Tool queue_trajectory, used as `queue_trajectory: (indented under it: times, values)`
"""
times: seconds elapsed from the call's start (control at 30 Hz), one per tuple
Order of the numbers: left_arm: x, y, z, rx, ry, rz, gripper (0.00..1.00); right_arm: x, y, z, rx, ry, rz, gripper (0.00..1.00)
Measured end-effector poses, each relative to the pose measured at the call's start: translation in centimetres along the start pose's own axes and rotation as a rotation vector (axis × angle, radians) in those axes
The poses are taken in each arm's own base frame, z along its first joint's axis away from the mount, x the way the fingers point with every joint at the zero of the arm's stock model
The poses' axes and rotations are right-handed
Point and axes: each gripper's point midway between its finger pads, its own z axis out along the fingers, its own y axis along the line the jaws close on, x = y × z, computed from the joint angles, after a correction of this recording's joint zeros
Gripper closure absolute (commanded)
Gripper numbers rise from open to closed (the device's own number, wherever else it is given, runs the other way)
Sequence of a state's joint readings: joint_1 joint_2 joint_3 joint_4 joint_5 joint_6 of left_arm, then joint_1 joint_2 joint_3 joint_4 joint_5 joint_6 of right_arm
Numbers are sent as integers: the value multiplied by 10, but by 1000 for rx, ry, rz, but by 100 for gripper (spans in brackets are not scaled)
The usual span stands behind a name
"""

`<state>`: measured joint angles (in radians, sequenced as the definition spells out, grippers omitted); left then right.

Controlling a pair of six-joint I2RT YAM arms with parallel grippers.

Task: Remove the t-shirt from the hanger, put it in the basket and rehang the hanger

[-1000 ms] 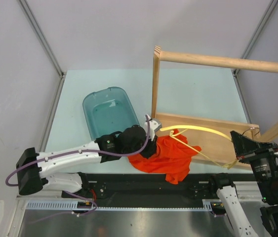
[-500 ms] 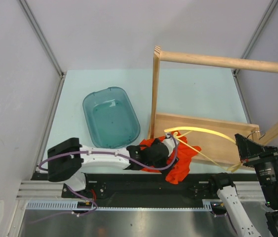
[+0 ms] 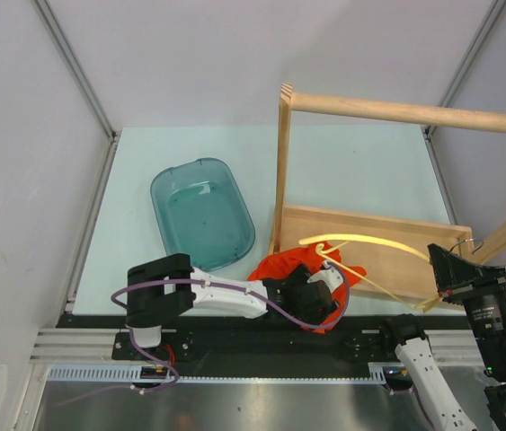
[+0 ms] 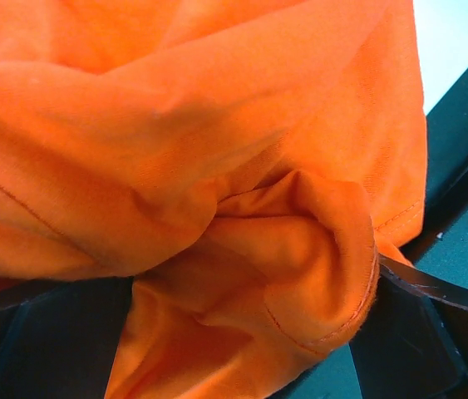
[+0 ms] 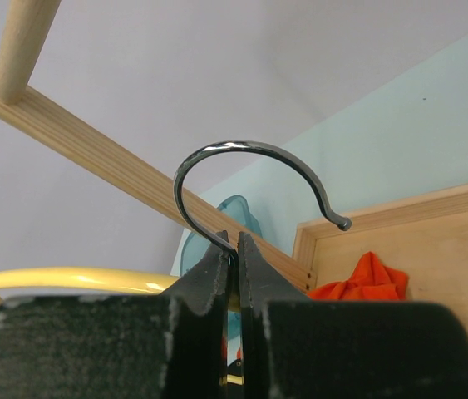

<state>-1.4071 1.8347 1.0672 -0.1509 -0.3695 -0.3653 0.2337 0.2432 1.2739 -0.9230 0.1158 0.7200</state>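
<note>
The orange t-shirt [image 3: 275, 267] lies bunched at the table's near edge, around the left end of the pale-yellow hanger [image 3: 360, 241]. My left gripper [image 3: 323, 289] sits on top of the heap and is open. In the left wrist view, folds of the t-shirt [image 4: 217, 166] fill the wide gap of the left gripper [image 4: 246, 332] between its black fingers [image 4: 42, 341]. My right gripper [image 3: 441, 257] is at the right, shut on the stem of the hanger's grey wire hook [image 5: 242, 150]. The right gripper [image 5: 234, 249] holds the hook free of the rod.
A light-wood rack stands at the right, with an upright post [image 3: 282, 162], a top rod [image 3: 414, 113] and a flat base board [image 3: 387, 251]. A teal plastic bin [image 3: 201, 214] sits left of the post. The arms' black base rail [image 3: 235, 337] runs along the near edge.
My left gripper has opened and moved right and toward the near edge, onto the t-shirt. The shirt is more bunched under it. The right gripper still holds the hook.
</note>
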Motion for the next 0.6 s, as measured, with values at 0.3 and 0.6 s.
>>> queue_trajectory:
  times: [0.3,0.6]
  values:
    - [3,-7,9,11,13,7,35,0,-3,-5,-8,-9,-4,100]
    - [-8,-15,11,61,-24,-18,94,2,-9,-11,4,-6,-5,100]
